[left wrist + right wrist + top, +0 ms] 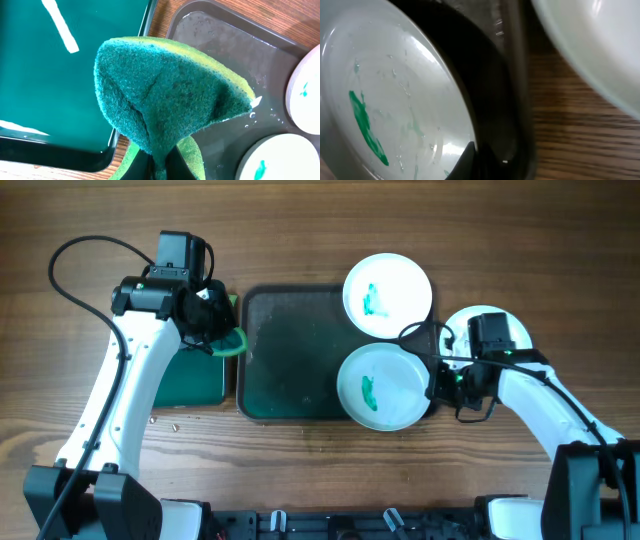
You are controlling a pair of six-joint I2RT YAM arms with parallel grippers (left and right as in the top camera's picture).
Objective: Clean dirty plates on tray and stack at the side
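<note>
Two stained plates sit at the tray's point(290, 380) right: the lower plate point(385, 387) inside it, the upper plate point(388, 295) overlapping its far corner. A third plate point(497, 315) lies on the table point(300, 220) beyond. The left gripper point(159, 169) clamps a folded sponge point(165, 95) over the tray's left rim. The right gripper point(438, 385) meets the lower plate's rim; its grip cannot be told.

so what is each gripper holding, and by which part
Left gripper pinches the green-and-yellow sponge by its gathered middle. Right gripper sits at the green-smeared white plate's right rim; a grip cannot be told.
</note>
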